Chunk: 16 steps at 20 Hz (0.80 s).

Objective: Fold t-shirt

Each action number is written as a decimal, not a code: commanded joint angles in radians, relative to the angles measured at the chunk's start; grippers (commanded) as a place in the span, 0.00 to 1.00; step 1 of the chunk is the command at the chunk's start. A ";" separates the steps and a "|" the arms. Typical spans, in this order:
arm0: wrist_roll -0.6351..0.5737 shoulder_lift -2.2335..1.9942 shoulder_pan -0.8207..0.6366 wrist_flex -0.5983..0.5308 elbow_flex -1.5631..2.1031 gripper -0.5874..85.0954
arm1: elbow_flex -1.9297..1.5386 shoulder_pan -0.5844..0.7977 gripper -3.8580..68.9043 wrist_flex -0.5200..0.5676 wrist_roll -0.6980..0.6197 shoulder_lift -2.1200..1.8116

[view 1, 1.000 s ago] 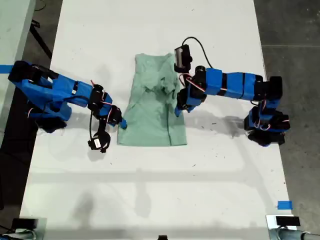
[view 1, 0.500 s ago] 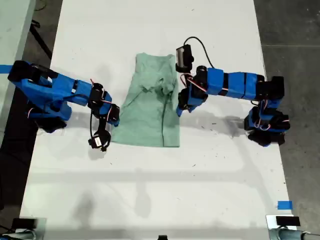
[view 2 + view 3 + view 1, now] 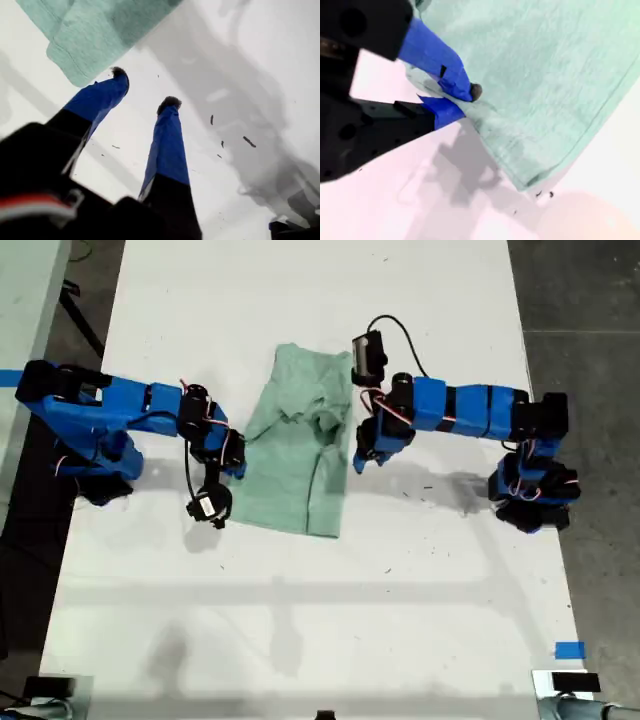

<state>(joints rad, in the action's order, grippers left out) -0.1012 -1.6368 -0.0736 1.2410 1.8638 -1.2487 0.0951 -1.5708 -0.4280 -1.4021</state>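
Since a second ago, the t-shirt point(image 3: 298, 455) has slid toward the exterior view's left, and its bottom edge now sits slanted and narrower than before. It lies in the middle of the white table point(image 3: 320, 620), between the two blue arms, bunched up near the neck. My second gripper point(image 3: 457, 100) has moved in from the exterior view's left and is clamped on the edge of the t-shirt point(image 3: 535, 75). Its two blue fingers point(image 3: 440, 65) are pressed together with green cloth pinched between them. In the exterior view this gripper point(image 3: 232, 455) touches the shirt's side edge on the exterior view's left. My first gripper point(image 3: 145, 90) is on the exterior view's right. Its two blue fingers point(image 3: 167, 145) are spread apart and hold nothing. Bare table shows between them. One corner of the t-shirt point(image 3: 90, 35) lies just past one fingertip. In the exterior view this gripper point(image 3: 358, 458) sits just beside the shirt's other side edge. A small piece of blue tape point(image 3: 568, 649) sticks to the table, well apart from the shirt.
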 commanded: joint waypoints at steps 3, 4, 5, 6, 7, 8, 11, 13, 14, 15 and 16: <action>-0.020 0.166 0.086 -0.005 -0.290 0.01 | 0.005 -0.006 0.29 0.020 0.011 -0.091; -0.023 0.209 0.094 -0.012 -0.324 0.01 | 0.005 -0.006 0.29 0.020 0.012 -0.091; -0.025 0.245 0.103 -0.031 -0.351 0.01 | 0.005 -0.006 0.29 0.020 0.012 -0.091; -0.025 0.285 0.109 -0.049 -0.380 0.01 | 0.005 -0.006 0.29 0.020 0.012 -0.091; -0.025 0.334 0.112 -0.057 -0.420 0.01 | 0.005 -0.008 0.29 0.020 0.012 -0.091; -0.025 0.394 0.112 -0.066 -0.462 0.01 | 0.003 -0.009 0.29 0.020 0.014 -0.091; -0.034 0.566 0.114 -0.060 -0.632 0.02 | -0.003 -0.014 0.29 0.021 0.015 -0.091; -0.078 0.632 0.115 -0.020 -0.744 0.18 | -0.011 -0.020 0.29 0.021 0.020 -0.091; -0.098 0.641 0.117 0.002 -0.781 0.27 | -0.014 -0.021 0.29 0.021 0.023 -0.091; -0.120 0.630 0.120 0.003 -0.790 0.33 | -0.021 -0.023 0.29 0.028 0.025 -0.091; -0.146 0.615 0.124 0.014 -0.808 0.36 | -0.026 -0.023 0.29 0.032 0.025 -0.091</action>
<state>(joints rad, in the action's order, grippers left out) -0.2056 -0.9817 0.0199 1.2333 1.1382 -1.2809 0.0874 -1.5693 -0.4096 -1.4021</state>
